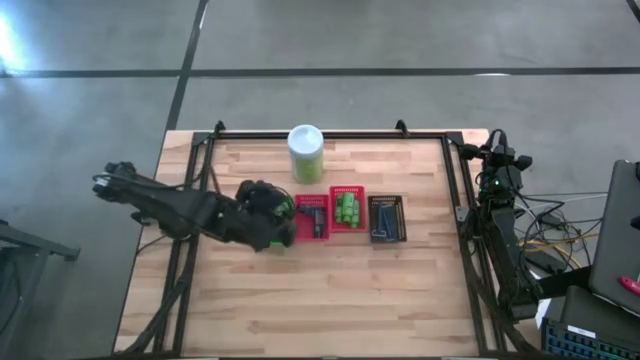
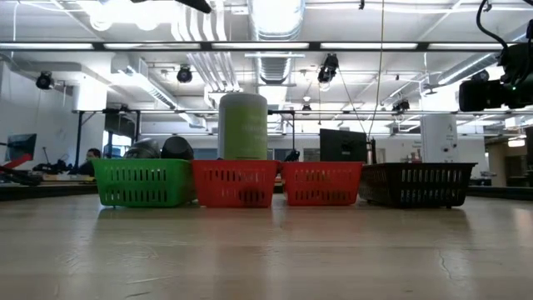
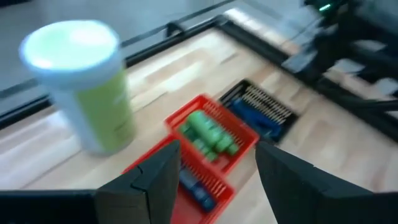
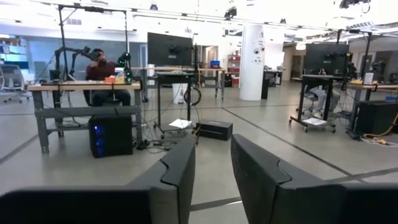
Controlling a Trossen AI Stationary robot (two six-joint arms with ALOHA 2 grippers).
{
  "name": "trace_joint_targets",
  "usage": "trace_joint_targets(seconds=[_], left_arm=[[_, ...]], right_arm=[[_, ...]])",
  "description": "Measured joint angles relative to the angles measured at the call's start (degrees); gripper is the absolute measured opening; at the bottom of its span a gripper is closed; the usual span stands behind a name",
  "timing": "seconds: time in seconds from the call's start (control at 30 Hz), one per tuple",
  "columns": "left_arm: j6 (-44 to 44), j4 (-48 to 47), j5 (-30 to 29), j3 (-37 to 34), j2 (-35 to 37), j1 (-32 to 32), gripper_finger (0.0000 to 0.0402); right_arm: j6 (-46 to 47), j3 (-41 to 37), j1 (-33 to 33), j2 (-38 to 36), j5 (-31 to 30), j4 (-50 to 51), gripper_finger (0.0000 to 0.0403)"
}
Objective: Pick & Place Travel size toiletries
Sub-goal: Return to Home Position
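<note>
Wooden table (image 1: 330,290), sorting apparently done, left arm not yet home.
Canister (image 1: 306,153) behind the row. Green tubes (image 1: 346,208) in right red basket (image 1: 347,188), blue tubes (image 1: 318,218) in left red basket (image 1: 312,197), razors (image 1: 386,220) in dark basket (image 1: 387,198). Left gripper (image 1: 284,222) half open, empty, just beside left red basket. Right gripper (image 4: 213,149) narrow-gapped, empty, off the table's right edge. No risk of snagging that rim: left gripper already well above it.

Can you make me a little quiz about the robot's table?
1. True or false: the green tubes lie in a red basket.
2. Which basket holds the blue razors? A the green one, B a red one, C the black basket.
3. The right hand waits at the table's right edge. What does the left hand hold?
Key: 1 true; 2 C; 3 nothing, it is open.
</note>
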State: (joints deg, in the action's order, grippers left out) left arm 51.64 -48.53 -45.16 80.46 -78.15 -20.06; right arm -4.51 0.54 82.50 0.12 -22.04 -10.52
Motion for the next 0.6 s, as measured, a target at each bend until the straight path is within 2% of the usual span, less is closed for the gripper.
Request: trace_joint_targets(seconds=[0.1,0.2,0.37,0.6], left_arm=[[-5.6,10.4,2.8,-6.6,3.7,1.6,0.0213],[-7.2,17.2,3.8,-13.7,7.5,2.8,0.0213],[-7.3,23.4,6.1,-23.1,14.8,4.4,0.0213],[-11.8,28.6,11.4,-32.4,25.6,6.8,0.0213]], right_arm=[[0.0,0.0,0.0,0.0,0.0,0.0,0.0088],[0.0,0.0,0.0,0.0,0.0,0.0,0.0077],[0.0,0.0,0.0,0.0,0.0,0.0,0.0061],[0.0,0.0,0.0,0.0,0.0,0.0,0.0046]])
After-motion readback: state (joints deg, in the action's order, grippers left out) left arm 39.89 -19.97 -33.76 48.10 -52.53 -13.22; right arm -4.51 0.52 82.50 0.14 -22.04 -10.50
